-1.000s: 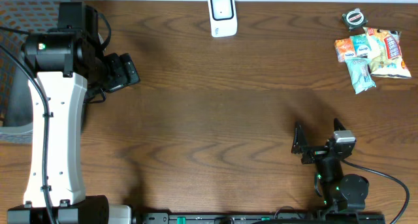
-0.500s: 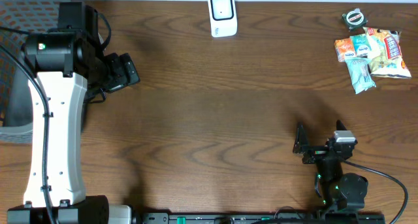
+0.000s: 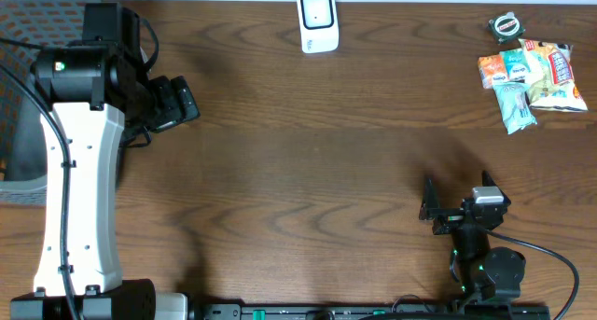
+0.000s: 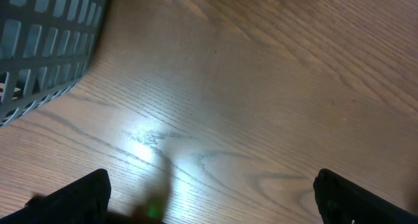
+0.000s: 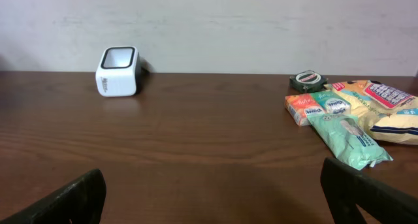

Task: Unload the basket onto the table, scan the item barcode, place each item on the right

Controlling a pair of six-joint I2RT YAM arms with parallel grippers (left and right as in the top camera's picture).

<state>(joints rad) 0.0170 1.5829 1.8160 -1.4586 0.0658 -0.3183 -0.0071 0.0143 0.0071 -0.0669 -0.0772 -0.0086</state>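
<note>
- Counting across the bench (image 3: pixel 308 161): one white scanner (image 3: pixel 317 21), one small round tape-measure-like item (image 3: pixel 505 25), one heap of snack packets (image 3: pixel 530 77) with four that can be told apart, one grey mesh basket (image 3: pixel 23 87), two arms.
- Scanner stands upright at the far edge of the bench, its dark window facing up and forward; nothing touches it.
- Packets lie overlapping, well apart from the scanner on the right arm's side; the round item sits just beside them, at the heap's far end.
- Left pincer (image 4: pixel 212 201) hangs over bare wood well away from the scanner, next to the basket, its fingers spread wide with nothing between them.
- Right pincer (image 5: pixel 212 204) sits low at the near edge, on the opposite side of the bench from the scanner, aimed toward the scanner and packets, jaws fully apart and empty.
- Basket stands furthest from the scanner, on the left arm's side; its contents cannot be made out through the mesh.
</note>
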